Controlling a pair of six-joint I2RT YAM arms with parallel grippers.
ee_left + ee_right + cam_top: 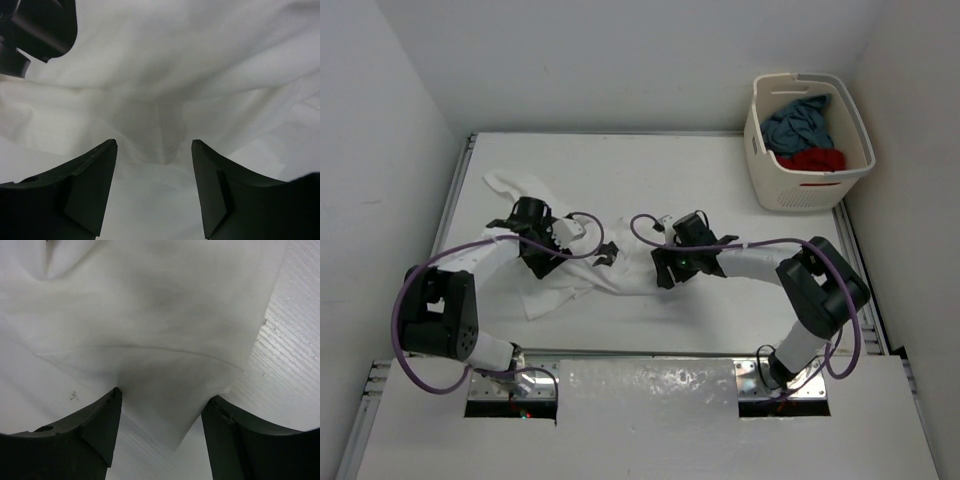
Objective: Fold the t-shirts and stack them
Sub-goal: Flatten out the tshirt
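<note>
Your left claw [154, 147] and right claw [165, 396] both stand apart over the white shirt [558, 290]; it looks limp and light, so pinch a hem edge.

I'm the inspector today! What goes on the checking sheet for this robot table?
Surface: white table, flat.
Job's things: white t-shirt lies crumpled and unfolded under both grippers; blue-grey t-shirt and red t-shirt sit in the basket.
Clutter: nothing seen.
Grippers: left gripper and right gripper both open, low over the white t-shirt.
Cables: purple cables loop along both arms.
Surroundings: cream basket at the far right corner; plain white walls.
</note>
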